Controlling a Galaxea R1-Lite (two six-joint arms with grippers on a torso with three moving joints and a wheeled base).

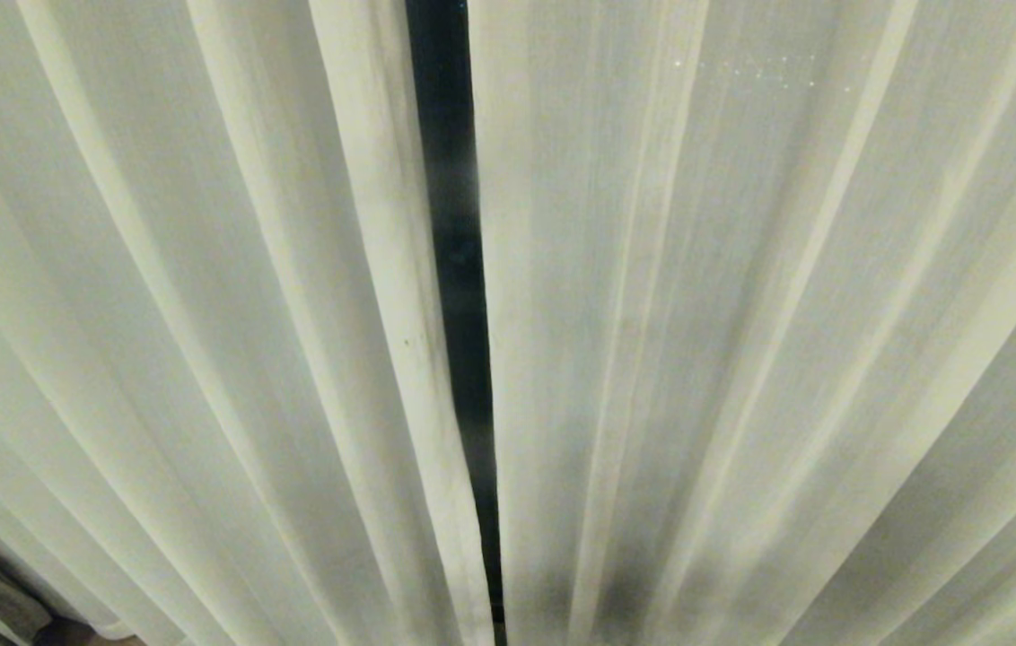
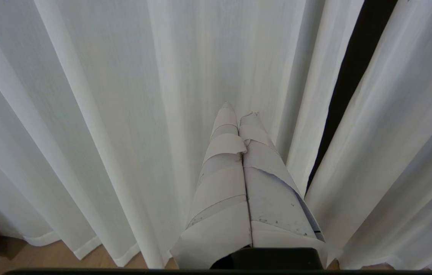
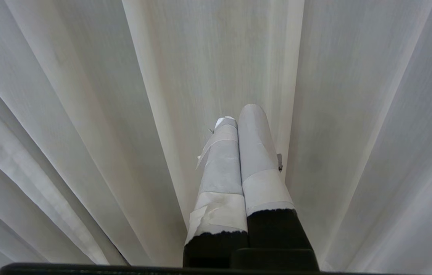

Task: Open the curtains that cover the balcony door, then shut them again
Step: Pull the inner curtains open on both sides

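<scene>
facing closed curtains [image 1: 203, 314], head view lacks both grippers, left gripper [image 2: 239, 114] fingers closed, right gripper [image 3: 239, 114] likewise

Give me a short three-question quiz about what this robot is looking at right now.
1. True or false: the curtains are drawn wide apart.
2. What shows through the narrow dark slit between the two panels?
3. The left gripper and right gripper are: A open, B shut and empty, C clamping fabric.

Key: 1 false, only a thin gap; 2 the dark balcony door behind; 3 B.
</scene>
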